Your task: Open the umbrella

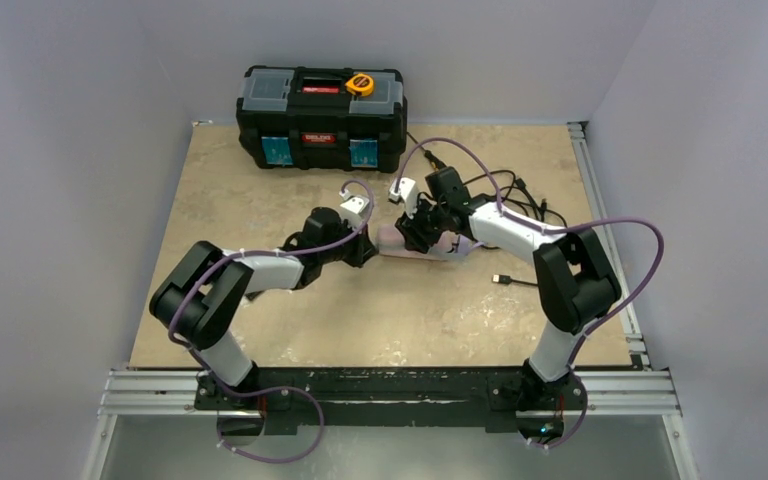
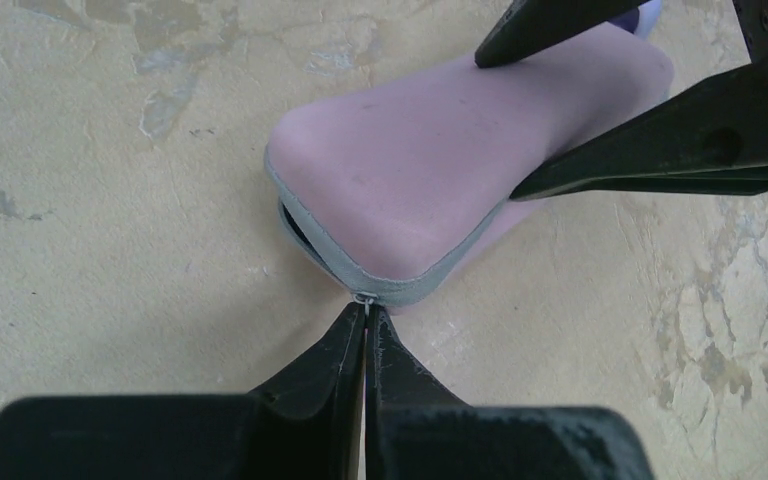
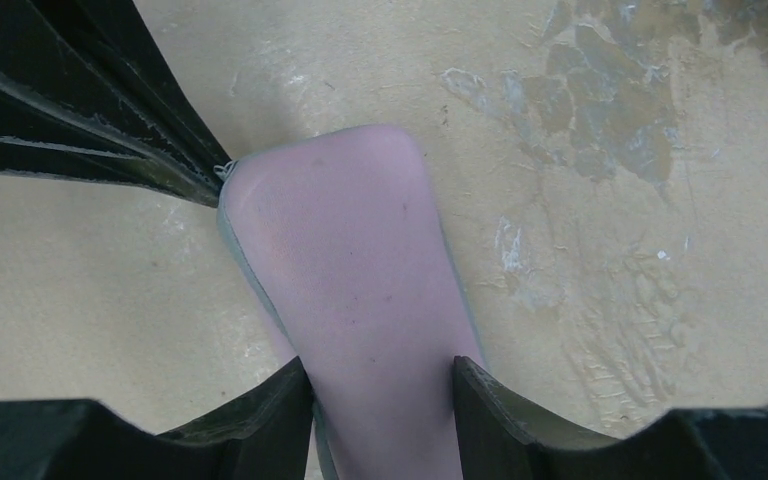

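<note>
Umbrella (image 3: 360, 270) lies in its pink zip cover (image 2: 440, 170) on the table (image 3: 610, 250), clamped in half-spread right claw (image 3: 380, 390), left claw (image 2: 365, 318) pinched shut on zip pull (image 2: 362, 297) just ahead of it; cover looks partly unzipped, opening all left.

From above, the left gripper (image 1: 368, 250) and right gripper (image 1: 415, 238) cover part of the pink pouch (image 1: 392, 241). In the right wrist view its near end runs off the bottom edge. Nothing shows inside its dark slit (image 2: 295, 222).
</note>
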